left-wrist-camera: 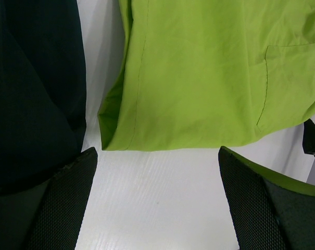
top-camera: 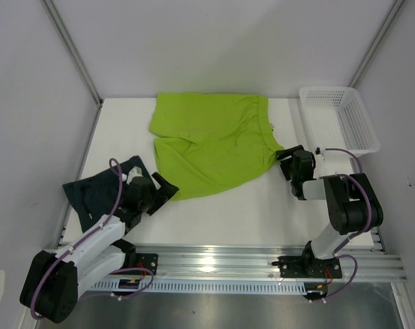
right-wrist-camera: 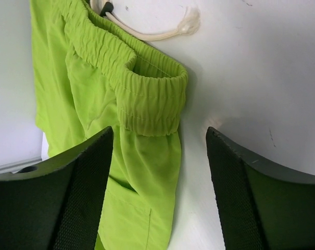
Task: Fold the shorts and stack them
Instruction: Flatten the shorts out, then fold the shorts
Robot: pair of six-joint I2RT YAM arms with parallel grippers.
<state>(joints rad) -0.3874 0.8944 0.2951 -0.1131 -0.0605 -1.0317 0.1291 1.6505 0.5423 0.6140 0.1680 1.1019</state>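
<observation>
White table (top-camera: 248,212), pale walls (top-camera: 228,41); lime shorts (top-camera: 207,137), navy shorts (top-camera: 94,192), basket (top-camera: 363,130).

1. This is a robotics lab test cell rather than a home or a shop.
2. Two robot arms, the left arm (top-camera: 90,243) and the right arm (top-camera: 344,205), are bolted to an aluminium rail (top-camera: 228,264). The rail runs along the near edge of a white desk (top-camera: 262,205).
3. Plain white panels (top-camera: 228,41) wall in the desk at the back and on both sides. Slim metal frame posts (top-camera: 70,48) hold them at the corners.
4. Purple cables (top-camera: 114,178) loop in the open along the arms and down to their bases.
5. The everyday things on the desk are lime green shorts (top-camera: 207,137), dark shorts (top-camera: 97,192) and a white mesh basket (top-camera: 341,116).
</observation>
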